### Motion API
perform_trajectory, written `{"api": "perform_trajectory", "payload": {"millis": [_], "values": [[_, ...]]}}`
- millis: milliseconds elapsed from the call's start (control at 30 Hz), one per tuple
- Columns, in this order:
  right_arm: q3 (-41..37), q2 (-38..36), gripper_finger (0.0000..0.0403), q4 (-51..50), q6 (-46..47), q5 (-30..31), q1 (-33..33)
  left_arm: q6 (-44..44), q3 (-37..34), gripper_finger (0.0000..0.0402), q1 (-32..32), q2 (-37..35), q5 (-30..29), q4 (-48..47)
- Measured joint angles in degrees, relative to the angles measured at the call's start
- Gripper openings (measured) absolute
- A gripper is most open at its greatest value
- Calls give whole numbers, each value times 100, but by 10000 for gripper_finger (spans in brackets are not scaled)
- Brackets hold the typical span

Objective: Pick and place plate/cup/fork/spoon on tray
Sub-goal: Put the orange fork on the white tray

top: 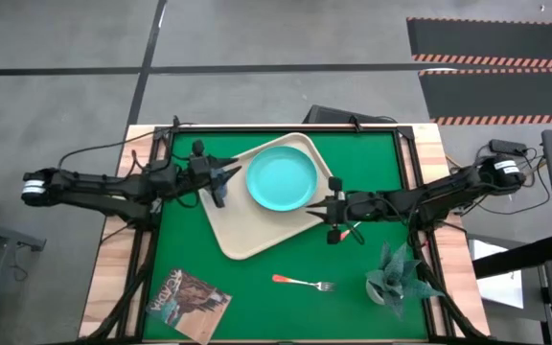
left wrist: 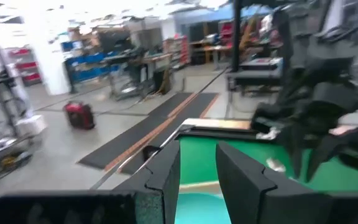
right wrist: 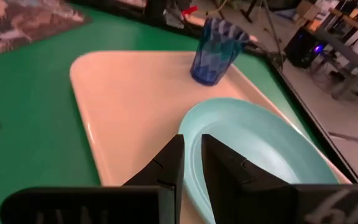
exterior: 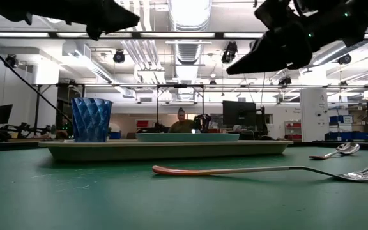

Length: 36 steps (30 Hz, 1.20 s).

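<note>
The beige tray (top: pixel 247 235) lies askew on the green mat. On it rest the turquoise plate (top: pixel 281 179) and, upright at its left edge, the blue cup (right wrist: pixel 217 51). The fork (top: pixel 305 282) lies flat on the mat near the front, and the spoon (exterior: pixel 337 152) lies on the mat to the right of the tray. My left gripper (top: pixel 235 172) hovers level above the tray beside the cup, open and holding nothing. My right gripper (right wrist: pixel 191 142) hangs well above the plate's right rim, tipped slightly down. Its fingers stand a narrow gap apart with nothing between them.
A magazine (top: pixel 188 302) lies at the mat's front left corner. A teal spiky plant ornament (top: pixel 396 273) stands at the front right, close to my right arm. The fork lies between the magazine and the ornament.
</note>
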Motion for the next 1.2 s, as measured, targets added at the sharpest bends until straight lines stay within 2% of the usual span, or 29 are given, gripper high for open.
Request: {"api": "perform_trajectory", "payload": {"millis": [200, 467, 833, 1000, 1200], "values": [[-282, -753, 47, 189, -563, 106, 0, -9, 5, 89, -86, 626, 612, 1125], [-285, -1955, 47, 259, -1565, 158, -15, -356, 247, 89, -388, 1315, 649, 1527], [-371, -2479, 47, 11, -1743, -251, -13, -913, 1123, 89, -1252, 2288, 597, 1482], [-474, -2643, 34, 22, -1744, -669, -10, -997, 1689, 89, -1540, 2724, 565, 1428], [-522, -2907, 18, 19, -1860, -653, -12, -1154, 2449, 89, -1557, 3013, 546, 571]]}}
